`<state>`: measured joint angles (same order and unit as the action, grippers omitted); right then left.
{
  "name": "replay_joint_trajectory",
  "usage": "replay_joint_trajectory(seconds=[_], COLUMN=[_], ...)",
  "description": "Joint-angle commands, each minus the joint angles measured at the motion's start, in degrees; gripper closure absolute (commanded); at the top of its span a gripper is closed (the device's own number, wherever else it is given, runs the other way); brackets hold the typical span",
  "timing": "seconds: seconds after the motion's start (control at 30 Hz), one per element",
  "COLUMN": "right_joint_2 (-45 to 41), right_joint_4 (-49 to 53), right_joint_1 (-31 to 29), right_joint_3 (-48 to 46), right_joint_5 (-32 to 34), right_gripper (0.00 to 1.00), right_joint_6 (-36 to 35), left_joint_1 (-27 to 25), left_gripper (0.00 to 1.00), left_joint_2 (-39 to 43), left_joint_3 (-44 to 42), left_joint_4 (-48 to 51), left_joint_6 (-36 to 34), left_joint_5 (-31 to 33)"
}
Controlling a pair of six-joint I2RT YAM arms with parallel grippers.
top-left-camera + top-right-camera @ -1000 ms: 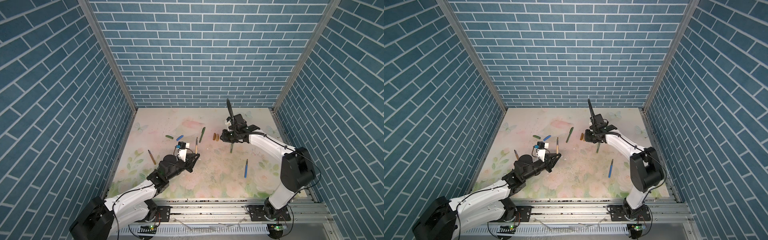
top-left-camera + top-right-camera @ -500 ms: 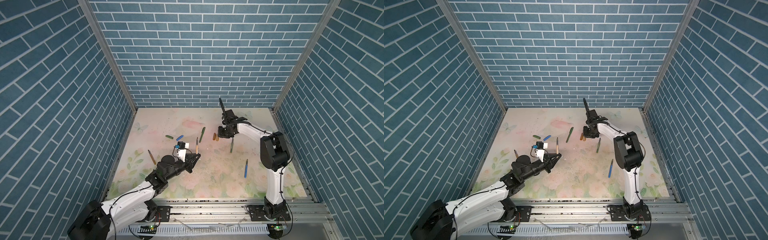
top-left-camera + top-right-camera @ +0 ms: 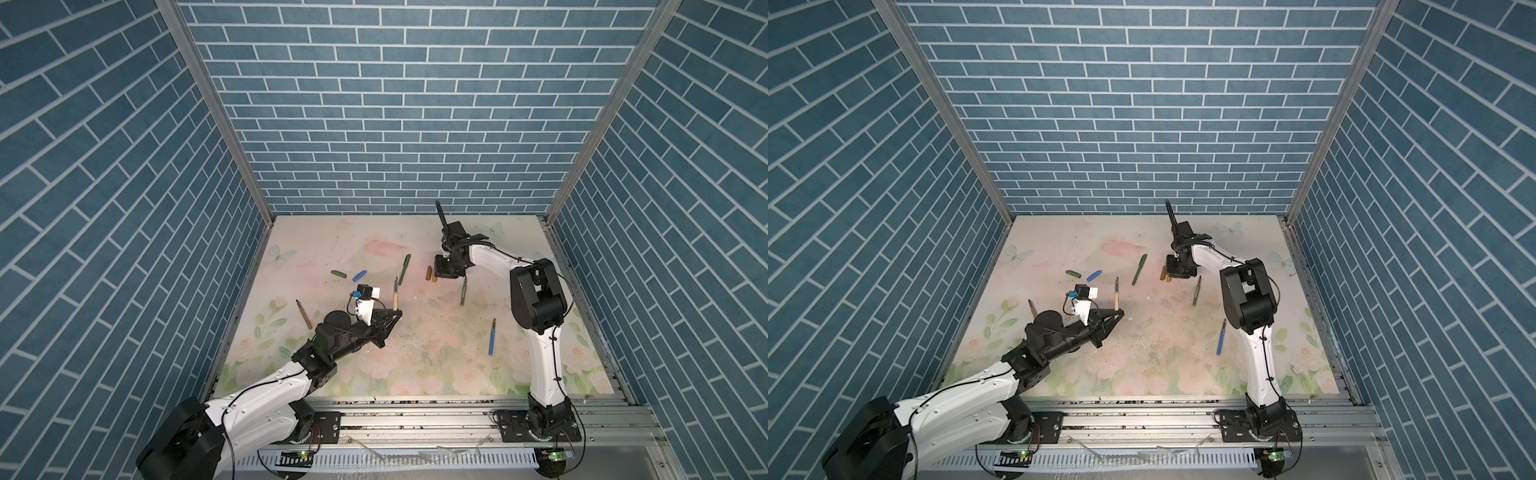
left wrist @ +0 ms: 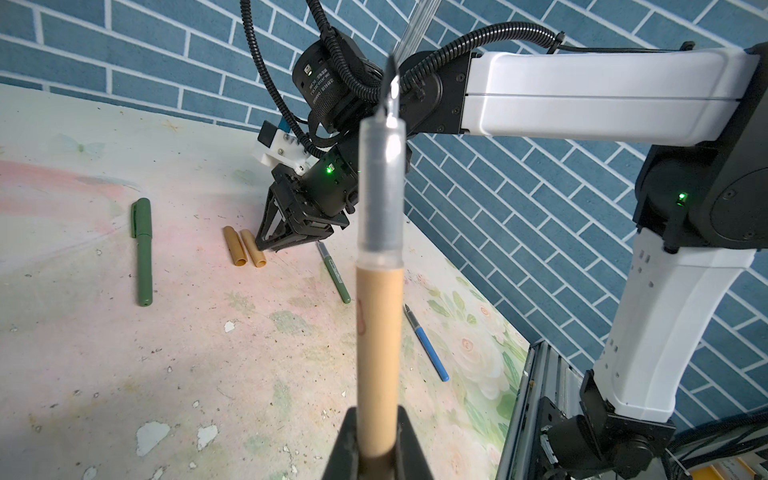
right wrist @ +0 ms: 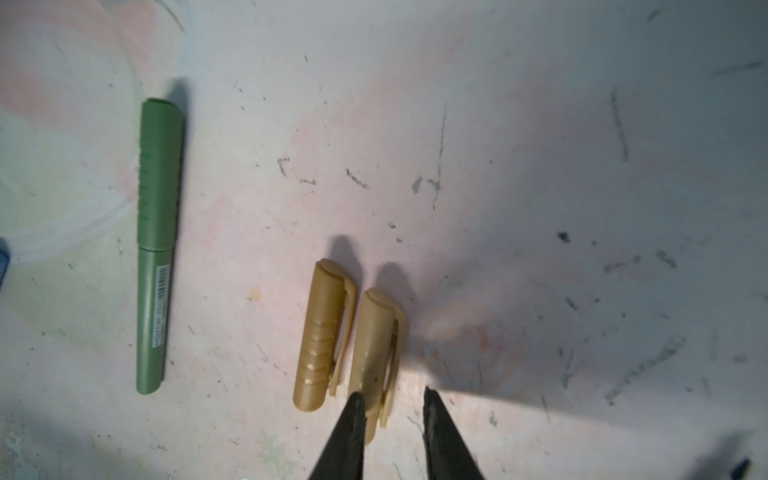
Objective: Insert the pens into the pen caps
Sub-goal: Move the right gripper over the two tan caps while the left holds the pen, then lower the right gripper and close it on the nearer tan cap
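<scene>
In both top views the left gripper (image 3: 395, 312) pinches the tan pen (image 3: 395, 293) upright, while the right gripper (image 3: 1177, 272) hangs over two caps (image 3: 431, 274).

Left wrist view: the pen's bare tip points away from the clamped jaws.

Right wrist view: the jaws are spread. The tan cap (image 5: 374, 340) lies partly under one fingertip (image 5: 355, 405), partly between them, with the amber cap (image 5: 322, 332) outside.

One green pen (image 5: 156, 249) looks capped, so I judge four are left.

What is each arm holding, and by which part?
The left jaws clamp the tan pen by its blunt back end. The right jaws hold nothing, open over a tan cap.
</scene>
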<state>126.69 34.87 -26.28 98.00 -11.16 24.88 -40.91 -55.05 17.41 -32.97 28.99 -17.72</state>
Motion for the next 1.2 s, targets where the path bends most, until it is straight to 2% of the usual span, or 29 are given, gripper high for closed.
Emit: replay_joint_trajectory(seconds=[0.0,0.47,0.6,1.17], right_joint_2=[1.61,-0.47,0.85,4.68], right_joint_4=[1.4,0.63,0.26,1.34], right_joint_1=[0.22,0.27,0.29,0.22], right_joint_3=[2.05,1.72,2.69,5.07], right_joint_5=[-1.22,-2.19,-2.3,-0.03], right_gripper=[0.73,0.74,0.7,0.68], right_joint_6=[-2.21,-2.06,-1.16,-0.01], left_joint_1=[-0.14,-0.14,-0.11,-0.13], left_gripper=[1.0,1.0,1.0,1.0], left_joint_2=[-0.32,-1.54,-2.23,-1.68], left_joint_3=[0.61,1.12,1.33,1.93], left_joint_4=[-1.41,-1.75,-2.43,-0.82], left_joint_6=[-0.32,-0.5,-0.32,-0.9], left_joint_5=[-0.74,-1.18,-1.68,-1.71])
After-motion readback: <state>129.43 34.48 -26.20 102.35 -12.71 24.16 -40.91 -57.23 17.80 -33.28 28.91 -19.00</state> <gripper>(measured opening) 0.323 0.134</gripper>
